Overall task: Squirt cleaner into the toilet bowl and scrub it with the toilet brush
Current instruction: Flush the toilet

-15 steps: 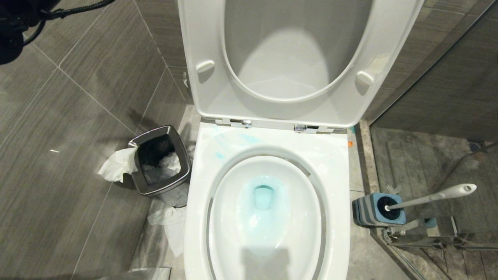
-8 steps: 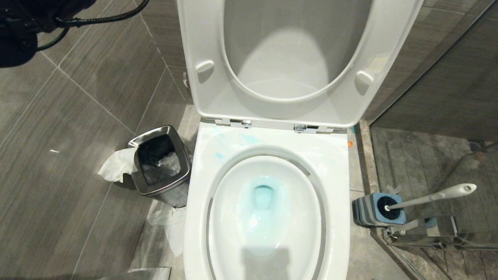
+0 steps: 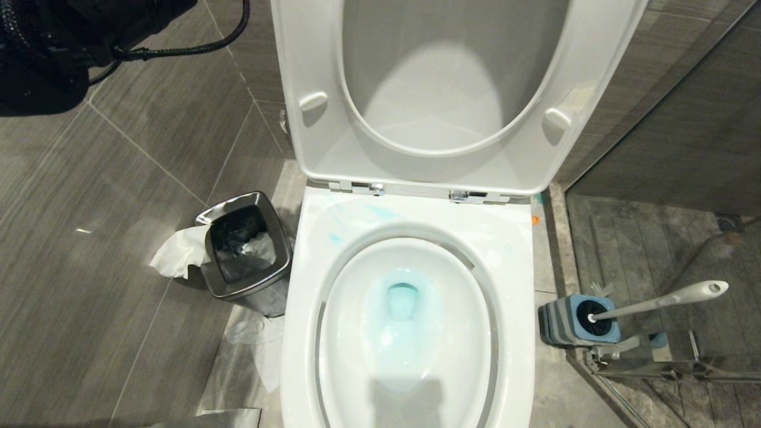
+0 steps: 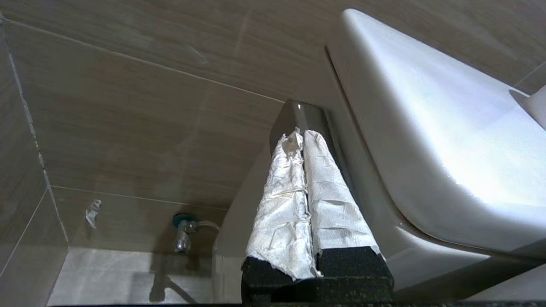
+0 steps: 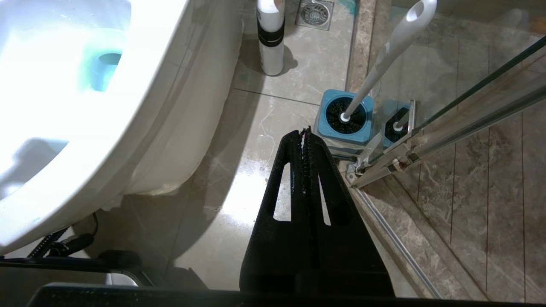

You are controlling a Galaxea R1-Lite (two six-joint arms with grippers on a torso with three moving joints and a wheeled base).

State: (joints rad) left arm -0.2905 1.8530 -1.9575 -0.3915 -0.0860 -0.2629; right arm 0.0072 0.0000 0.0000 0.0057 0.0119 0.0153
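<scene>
The toilet bowl (image 3: 416, 215) stands in the middle with its seat and lid raised. The cleaner (image 3: 402, 300) tints the water pale blue and leaves thin turquoise smears on the back rim. On the floor to the right, the toilet brush (image 3: 660, 302) leans in its blue-and-grey holder (image 3: 574, 321). My left arm (image 3: 53, 41) is a dark bulk at the upper left. The left gripper (image 4: 300, 133), its fingers wrapped in white paper, is shut and empty beside the toilet's white side. Low over the floor, the right gripper (image 5: 303, 132) is shut and empty, just short of the toilet brush (image 5: 384, 55).
A steel-rimmed waste bin (image 3: 245, 244) with tissue (image 3: 175, 252) hanging out stands left of the toilet. A glass shower door and its metal rail (image 3: 654, 362) close off the right. A white bottle (image 5: 271, 38) stands on the floor near a drain (image 5: 315, 12). A water valve (image 4: 184, 232) sticks out of the wall.
My left arm has come further into the head view's upper left corner, moving right and down. The toilet, the brush and the right gripper have not moved.
</scene>
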